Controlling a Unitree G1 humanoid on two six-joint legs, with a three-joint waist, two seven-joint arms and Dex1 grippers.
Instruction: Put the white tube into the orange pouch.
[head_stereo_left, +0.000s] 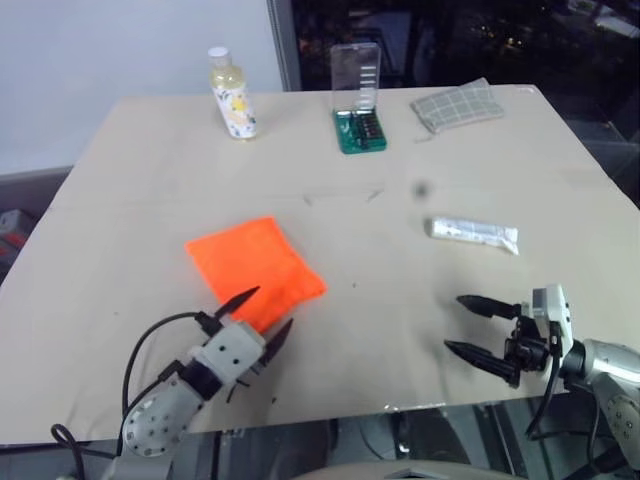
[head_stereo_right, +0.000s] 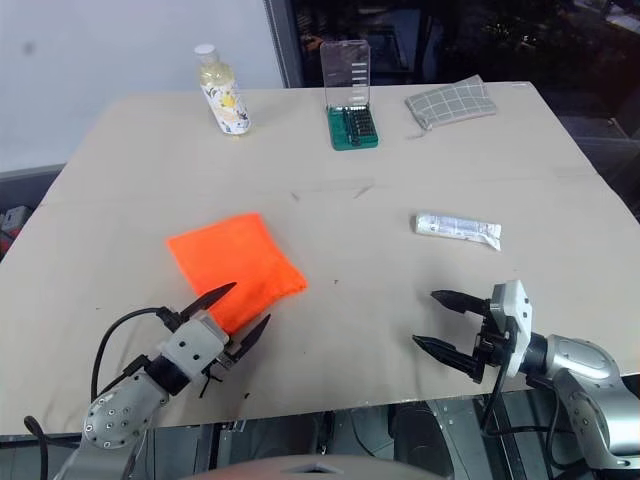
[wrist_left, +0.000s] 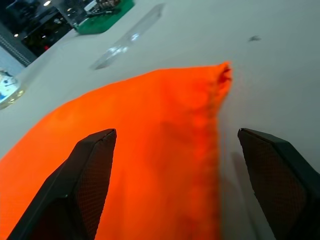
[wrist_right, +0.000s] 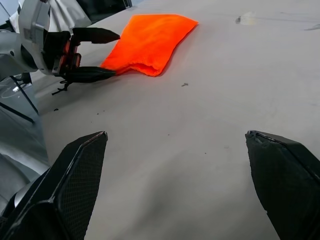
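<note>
Both claws spread, empty | left claw (head_stereo_left: 262, 318) at orange pouch (head_stereo_left: 255, 268) | white tube (head_stereo_left: 474, 234) beyond right claw (head_stereo_left: 478, 328)

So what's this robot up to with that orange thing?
It is meant to put the white tube into the orange pouch. Nothing is held yet. The left gripper is open at the pouch's near edge, and the right gripper is open over bare table, nearer the robot than the tube, which lies flat and untouched.

Head views overlook table (head_stereo_left: 330, 190); wrist views skim it.
</note>
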